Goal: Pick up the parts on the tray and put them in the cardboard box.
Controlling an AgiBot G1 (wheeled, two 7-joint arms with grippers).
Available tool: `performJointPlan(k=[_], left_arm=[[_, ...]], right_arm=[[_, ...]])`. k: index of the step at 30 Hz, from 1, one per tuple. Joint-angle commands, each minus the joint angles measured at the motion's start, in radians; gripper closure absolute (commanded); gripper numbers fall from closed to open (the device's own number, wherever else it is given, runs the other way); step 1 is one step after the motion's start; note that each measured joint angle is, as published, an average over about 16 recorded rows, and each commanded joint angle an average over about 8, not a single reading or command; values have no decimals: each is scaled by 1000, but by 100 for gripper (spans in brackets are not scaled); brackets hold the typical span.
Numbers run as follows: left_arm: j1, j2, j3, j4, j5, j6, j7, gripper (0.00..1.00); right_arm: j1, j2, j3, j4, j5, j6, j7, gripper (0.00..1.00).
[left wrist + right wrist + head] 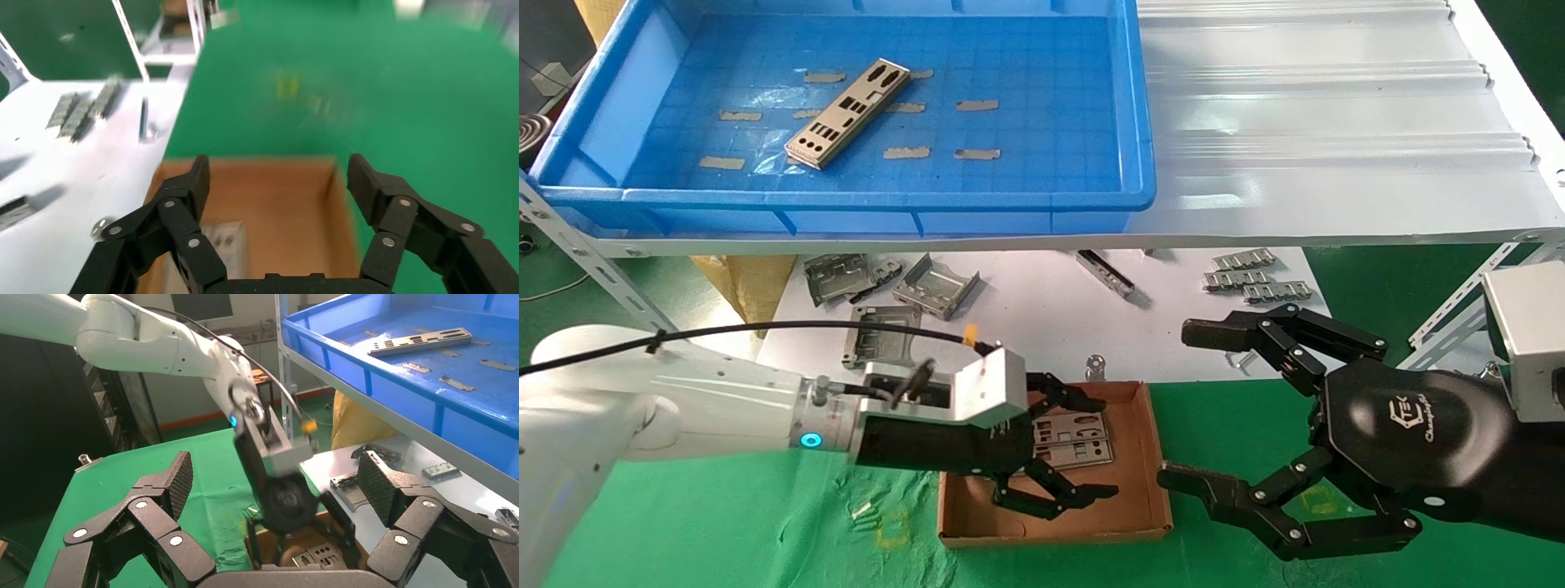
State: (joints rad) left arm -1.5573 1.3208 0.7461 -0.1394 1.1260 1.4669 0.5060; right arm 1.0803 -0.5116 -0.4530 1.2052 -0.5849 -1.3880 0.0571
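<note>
One part (847,113) lies flat and slantwise on the floor of the tray (568,122), among strips of tan tape; two more parts (1071,441) lie in the cardboard box (1156,482), one overlapping the other, on the green mat below the shelf. Left gripper (1095,447) hangs over the box with jaws apart and nothing between them, the plates directly beneath. Judgement: placing step, a plate released into the box. Next move calls for lifting the left arm out of the box, reaching up over the tray's front wall, and getting fingers under a thin flat plate that offers little edge to grip; the tilted lie may help. Right gripper (1197,408) sits beside the box's right wall, jaws spread wide, empty, apparently idle. Bent grey brackets (891,286) and small ridged strips (1250,278) lie on the white sheet under the shelf, not task items. Legible writing: "TEK" logo on the right gripper's black housing, with script beneath too small to read surely.
</note>
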Motion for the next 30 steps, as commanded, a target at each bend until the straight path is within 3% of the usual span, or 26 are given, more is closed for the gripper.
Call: performJointPlan(k=[1, 14, 30], left_arm=[[0, -8, -14, 20, -27, 55, -30, 0], [14, -28, -28, -8, -41, 58, -46, 0], [137, -207, -144, -305, -136, 53, -216, 0]], right_arm=[[0, 0, 0, 0, 0, 0, 0, 0], [0, 0, 0, 0, 0, 0, 0, 0], [0, 0, 0, 0, 0, 0, 0, 0]])
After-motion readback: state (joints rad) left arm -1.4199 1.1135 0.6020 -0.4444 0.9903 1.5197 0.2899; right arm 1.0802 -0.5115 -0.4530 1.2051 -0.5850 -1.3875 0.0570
